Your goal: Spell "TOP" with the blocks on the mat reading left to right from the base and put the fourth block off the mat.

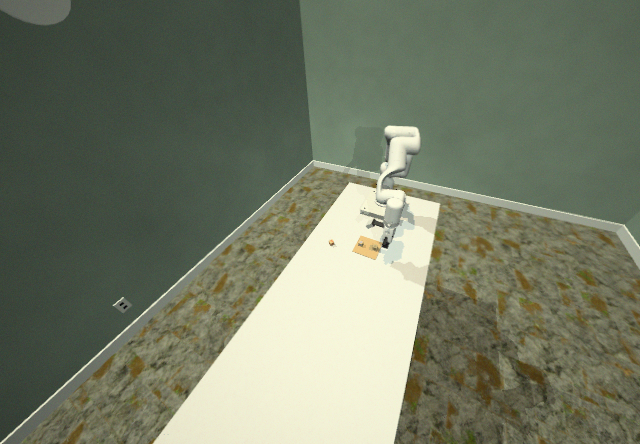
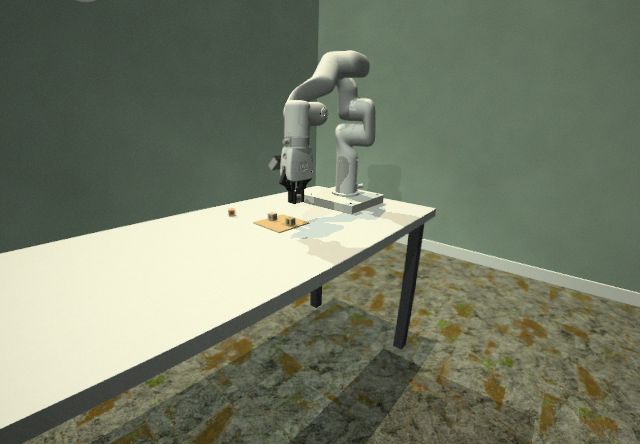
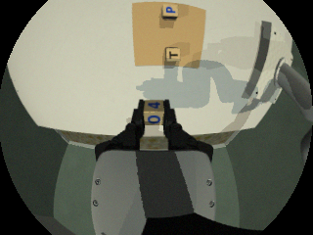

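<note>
The O block (image 2: pixel 299 198) (image 3: pixel 154 118) is the working piece and is carried in the end effector (image 1: pixel 385 244) (image 2: pixel 296 200) (image 3: pixel 154 107).

Top view: The end effector is beside the mat (image 1: pixel 364 254) (image 2: pixel 280 225) (image 3: pixel 147 34), on the side of the T block (image 1: pixel 375 247) (image 2: pixel 290 221) (image 3: pixel 172 54). The P block (image 1: pixel 360 243) (image 2: pixel 272 216) (image 3: pixel 169 11) is on the mat, towards its opposite side. The fourth block (image 1: pixel 331 242) (image 2: pixel 231 212) lies off the mat, well apart from it, past the P side. The held block cannot be resolved here.

Exterior view: The end effector points down and appears raised above the level of the mat. The T and P blocks stand apart on the mat, which lies flat on the surface (image 1: pixel 336 325) (image 2: pixel 129 274).

Wrist view: The fingers are pinching the O block, one on each side. The O face is nearer the palm and is judged to be the top face; a face marked 4 adjoins it. On the mat, T and P face up, with a gap between them.

Step in hand: transfer of the middle letter. Next move: carry the O block over the mat to the T–P gap, align it with the row, check that the O faces up and upright, then lower and release. Caution: the fingers could nudge either neighbour during lowering; centre the block in the gap first.
</note>
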`<state>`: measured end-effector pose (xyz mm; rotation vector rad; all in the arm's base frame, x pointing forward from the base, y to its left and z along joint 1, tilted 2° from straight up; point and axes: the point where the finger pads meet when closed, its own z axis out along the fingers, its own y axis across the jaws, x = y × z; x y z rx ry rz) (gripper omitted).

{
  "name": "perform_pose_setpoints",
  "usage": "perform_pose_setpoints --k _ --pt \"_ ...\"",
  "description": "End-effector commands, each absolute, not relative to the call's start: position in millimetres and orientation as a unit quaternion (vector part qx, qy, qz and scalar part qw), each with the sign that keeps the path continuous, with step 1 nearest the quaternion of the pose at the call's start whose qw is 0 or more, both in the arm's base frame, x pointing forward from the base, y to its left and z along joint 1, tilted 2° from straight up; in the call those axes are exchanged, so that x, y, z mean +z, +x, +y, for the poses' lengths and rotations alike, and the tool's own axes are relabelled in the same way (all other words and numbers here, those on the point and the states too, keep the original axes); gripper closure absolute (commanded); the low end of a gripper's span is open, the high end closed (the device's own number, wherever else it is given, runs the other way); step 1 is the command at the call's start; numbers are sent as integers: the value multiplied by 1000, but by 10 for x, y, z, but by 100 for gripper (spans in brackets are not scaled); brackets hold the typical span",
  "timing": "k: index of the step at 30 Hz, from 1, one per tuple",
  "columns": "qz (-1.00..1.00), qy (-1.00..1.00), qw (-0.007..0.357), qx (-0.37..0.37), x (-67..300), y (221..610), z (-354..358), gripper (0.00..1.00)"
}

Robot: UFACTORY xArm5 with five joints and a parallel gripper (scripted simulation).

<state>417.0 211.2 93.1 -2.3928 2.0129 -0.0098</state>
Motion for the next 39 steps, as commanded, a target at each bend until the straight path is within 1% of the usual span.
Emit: perform_pose_setpoints --k 1,4,8,25,30,38,39 --pt "627 -779 9 -5 966 4150 1520 79" --pt "616 -788 8 -6 964 4089 1189 79" --pt "612 -791 8 -6 962 4058 1067 79" --pt "612 -791 8 -6 941 4054 1056 79" --pt "612 -791 8 -6 834 4053 1064 79" --pt "612 -791 8 -6 488 4059 1068 79" --pt "612 -791 8 -6 488 4059 1068 79"
